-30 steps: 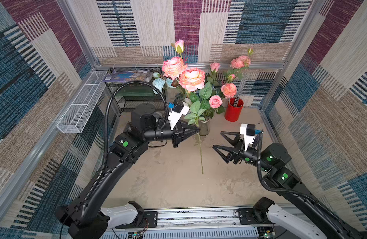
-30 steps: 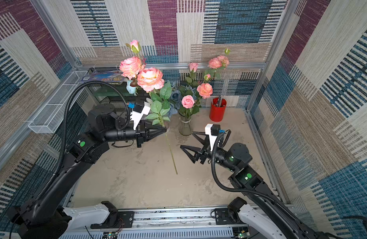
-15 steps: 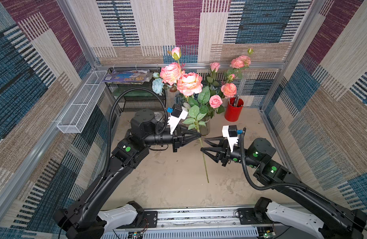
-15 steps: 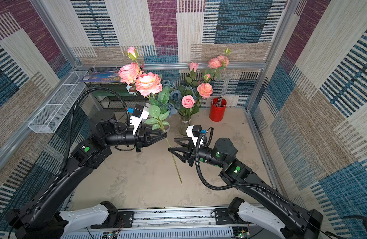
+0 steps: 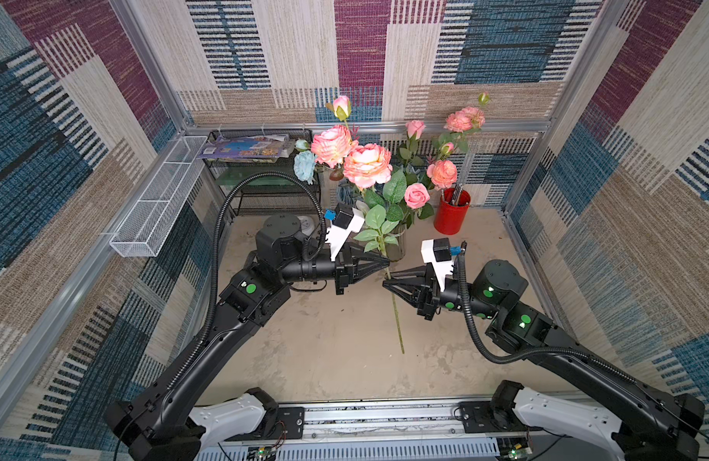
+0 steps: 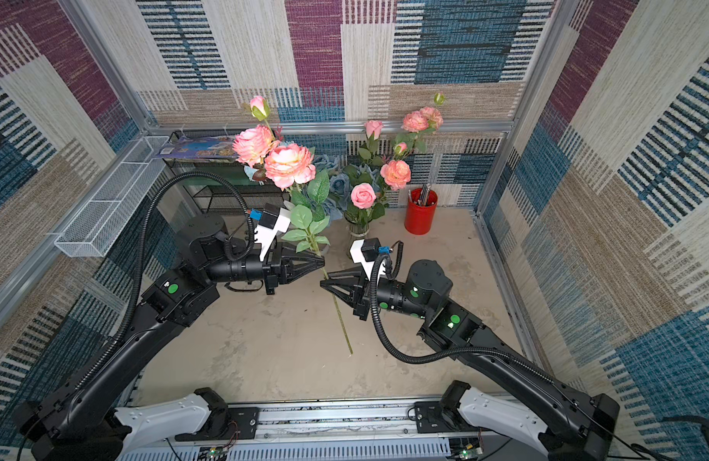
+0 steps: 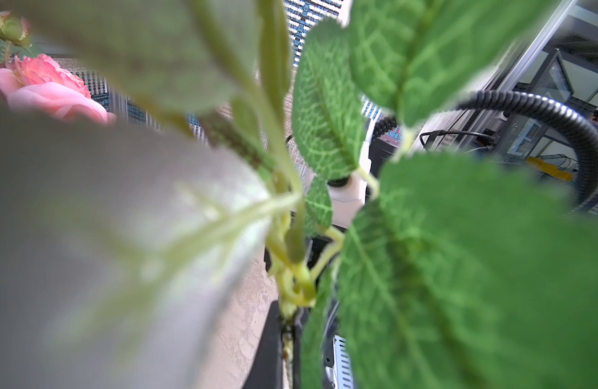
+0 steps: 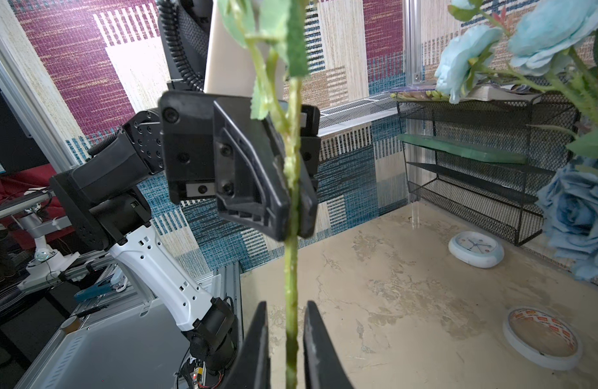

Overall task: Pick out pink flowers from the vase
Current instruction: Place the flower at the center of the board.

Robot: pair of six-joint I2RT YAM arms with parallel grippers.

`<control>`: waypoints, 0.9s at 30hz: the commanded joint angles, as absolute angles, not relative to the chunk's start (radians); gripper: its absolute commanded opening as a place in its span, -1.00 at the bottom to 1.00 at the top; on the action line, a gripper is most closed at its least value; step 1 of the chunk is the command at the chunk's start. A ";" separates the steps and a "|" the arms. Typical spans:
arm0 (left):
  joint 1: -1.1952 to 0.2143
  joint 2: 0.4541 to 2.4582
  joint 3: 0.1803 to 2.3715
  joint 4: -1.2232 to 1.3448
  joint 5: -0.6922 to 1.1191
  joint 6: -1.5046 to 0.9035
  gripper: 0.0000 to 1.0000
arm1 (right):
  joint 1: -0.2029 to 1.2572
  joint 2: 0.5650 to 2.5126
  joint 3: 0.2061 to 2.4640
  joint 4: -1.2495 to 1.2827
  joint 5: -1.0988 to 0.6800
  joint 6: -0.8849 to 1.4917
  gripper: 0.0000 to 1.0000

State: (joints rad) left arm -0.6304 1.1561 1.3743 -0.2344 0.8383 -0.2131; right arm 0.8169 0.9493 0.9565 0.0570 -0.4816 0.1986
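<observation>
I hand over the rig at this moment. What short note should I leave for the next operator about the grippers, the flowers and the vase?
Left gripper: shut on the stem of one pink flower spray, which it holds upright, out of the vase.
Right gripper: narrowly open, one jaw on each side of the same stem just below the left one. It has no grip yet.
Done: this spray is out of the vase.
Left: pass it to the right gripper. The other pink flowers stand in the vase among the blue roses and must come out too.
</observation>
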 commanded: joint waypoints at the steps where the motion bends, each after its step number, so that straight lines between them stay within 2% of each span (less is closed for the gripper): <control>1: -0.630 1.159 1.373 -0.186 0.821 -0.225 -1.00 | 0.818 0.951 0.966 0.057 -0.502 0.206 -0.75; 9: -0.630 1.164 1.368 -0.169 0.816 -0.235 -1.00 | 0.819 0.975 0.973 0.040 -0.515 0.208 -0.97; 19: -0.630 1.149 1.359 -0.179 0.778 -0.207 -1.00 | 0.819 0.971 0.967 0.013 -0.481 0.193 -1.00; 21: -0.630 1.144 1.359 -0.192 0.736 -0.198 -0.77 | 0.819 0.963 0.961 0.004 -0.462 0.193 -1.00; 26: -0.628 1.136 1.353 -0.217 0.641 -0.182 0.07 | 0.818 0.942 0.948 -0.021 -0.405 0.192 -1.00; 27: -0.628 1.134 1.352 -0.215 0.631 -0.181 0.15 | 0.818 0.940 0.948 -0.027 -0.397 0.192 -1.00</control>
State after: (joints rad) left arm -0.6285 1.1408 1.3556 -0.2245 0.6960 -0.2073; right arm 0.8181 0.9493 0.9497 -0.0193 -0.4408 0.2047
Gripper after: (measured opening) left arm 0.560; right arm 0.049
